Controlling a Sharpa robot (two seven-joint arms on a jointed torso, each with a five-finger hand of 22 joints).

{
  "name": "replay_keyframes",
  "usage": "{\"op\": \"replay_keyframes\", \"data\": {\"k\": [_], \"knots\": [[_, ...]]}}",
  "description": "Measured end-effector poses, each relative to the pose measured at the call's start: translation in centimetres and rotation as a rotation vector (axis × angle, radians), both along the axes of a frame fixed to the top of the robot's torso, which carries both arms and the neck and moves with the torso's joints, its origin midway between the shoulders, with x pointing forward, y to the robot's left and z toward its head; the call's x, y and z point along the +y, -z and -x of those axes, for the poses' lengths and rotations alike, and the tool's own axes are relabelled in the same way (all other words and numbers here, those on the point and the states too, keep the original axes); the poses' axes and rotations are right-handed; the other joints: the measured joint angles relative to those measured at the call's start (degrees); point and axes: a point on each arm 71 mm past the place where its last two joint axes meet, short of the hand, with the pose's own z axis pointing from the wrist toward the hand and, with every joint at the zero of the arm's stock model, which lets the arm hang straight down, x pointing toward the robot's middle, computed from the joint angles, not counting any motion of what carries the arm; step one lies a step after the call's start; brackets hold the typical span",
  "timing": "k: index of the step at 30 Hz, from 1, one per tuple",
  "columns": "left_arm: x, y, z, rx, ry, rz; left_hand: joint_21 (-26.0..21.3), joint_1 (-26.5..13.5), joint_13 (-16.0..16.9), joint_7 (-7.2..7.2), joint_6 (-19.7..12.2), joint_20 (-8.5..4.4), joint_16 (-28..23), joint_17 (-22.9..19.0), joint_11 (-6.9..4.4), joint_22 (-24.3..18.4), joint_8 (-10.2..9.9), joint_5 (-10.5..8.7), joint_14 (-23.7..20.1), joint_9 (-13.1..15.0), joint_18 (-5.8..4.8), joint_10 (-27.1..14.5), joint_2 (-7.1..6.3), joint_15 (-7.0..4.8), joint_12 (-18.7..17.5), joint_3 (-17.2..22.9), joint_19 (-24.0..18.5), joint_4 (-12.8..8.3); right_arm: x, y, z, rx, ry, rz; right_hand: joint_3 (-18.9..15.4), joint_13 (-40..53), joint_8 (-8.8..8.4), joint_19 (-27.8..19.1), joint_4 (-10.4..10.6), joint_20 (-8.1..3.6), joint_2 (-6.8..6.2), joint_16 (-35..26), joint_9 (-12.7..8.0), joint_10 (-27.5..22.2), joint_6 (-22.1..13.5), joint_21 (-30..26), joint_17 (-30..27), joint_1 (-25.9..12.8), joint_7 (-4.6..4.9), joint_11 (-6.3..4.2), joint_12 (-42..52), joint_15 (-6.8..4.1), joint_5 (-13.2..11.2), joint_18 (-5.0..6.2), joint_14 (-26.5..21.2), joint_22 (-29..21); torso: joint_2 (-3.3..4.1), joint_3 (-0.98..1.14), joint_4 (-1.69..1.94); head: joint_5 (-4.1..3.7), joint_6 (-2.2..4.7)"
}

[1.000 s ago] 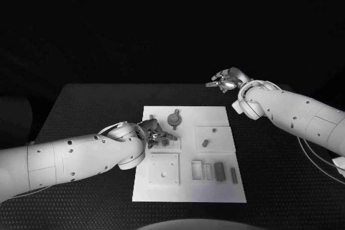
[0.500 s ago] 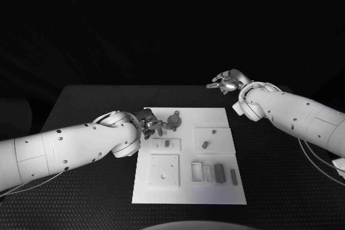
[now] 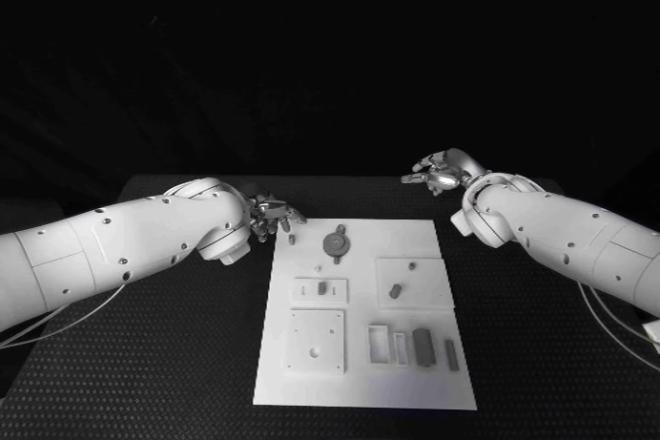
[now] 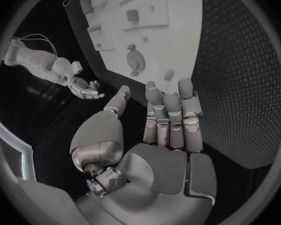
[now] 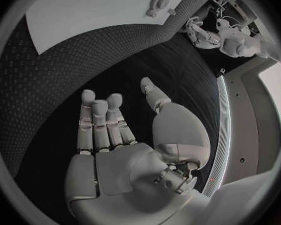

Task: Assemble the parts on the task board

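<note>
Both hands empty and off the task board (image 3: 360, 387), the left one withdrawn since the earlier frames.

The left hand (image 3: 271, 216), which a second ago hovered over the board's left-middle recess, now hangs above the black table (image 3: 165, 335) just beside the board's far left corner, fingers (image 4: 170, 116) extended side by side, holding nothing. The right hand (image 3: 443, 170) stays beyond the board's far right corner, fingers (image 5: 102, 122) straight and apart, likewise empty. The whole head view has shifted, so the board's lower position is camera motion. On the board, a round part (image 3: 335, 240) lies near the far edge, small parts (image 3: 322, 288) (image 3: 395, 290) sit in the middle recesses, and a dark bar (image 3: 422, 345) stands near the front right. No legible writing or labels.
</note>
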Motion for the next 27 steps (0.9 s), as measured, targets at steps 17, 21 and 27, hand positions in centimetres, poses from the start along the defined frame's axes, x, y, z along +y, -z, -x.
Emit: {"op": "replay_keyframes", "data": {"k": [17, 21, 27], "knots": [[-0.1, 0.5, -4.3, -0.003, 0.009, -0.116, -3.8, 0.8, -2.8, 3.06, -6.8, 1.26, -2.7, -2.9, 2.89, -2.0, -2.3, 3.35, -3.3, -0.7, -1.06, -3.3, 0.79, 2.17, -3.1, 0.0, -2.6, 1.0, -0.2, 0.3, 0.1, 0.010, 0.004, -0.008, 0.0, -0.1, 0.00, 0.0, 0.0, 0.00, 0.00, 0.0, 0.0, 0.0, 0.0, 0.0, 0.0, 0.0, 0.01, 0.00, 0.0, 0.04, 0.0, 0.00, 0.0, 0.0, 0.30, -0.03, -0.14, 0.85, 2.26], [0.2, 1.1, -4.4, 0.013, 0.019, -0.141, -4.1, 1.9, -3.5, 3.12, -7.0, 1.37, -3.0, -3.5, 2.97, -2.1, -2.3, 5.55, -3.4, -0.7, -1.07, -3.4, 1.71, 2.28, -3.5, 0.5, -2.7, 0.7, -0.3, 0.3, 0.1, 0.011, 0.005, -0.008, 0.0, -0.1, 0.00, 0.0, 0.0, 0.00, 0.00, 0.0, 0.0, 0.0, 0.0, 0.0, 0.0, 0.0, 0.01, 0.00, 0.0, 0.05, 0.0, 0.00, 0.0, 0.0, 0.48, -0.07, -0.27, 0.88, 2.37], [0.3, 1.2, -4.4, 0.032, 0.041, -0.167, -4.6, 3.6, -4.3, 2.71, -6.2, 1.70, -3.2, -4.2, 2.67, -2.3, -1.7, 4.66, -3.2, -0.7, -1.08, -3.1, 0.87, 2.49, -3.7, 2.9, -2.4, 2.7, -0.4, 0.3, 0.1, 0.012, 0.006, -0.008, 0.0, -0.1, 0.00, 0.0, 0.0, 0.00, 0.00, 0.2, 0.0, 0.0, 0.0, 0.0, 0.0, 0.0, 0.01, 0.00, 0.0, 0.06, 0.0, 0.00, 0.0, 0.0, 0.60, -0.09, -0.33, 0.86, 2.30]]}}
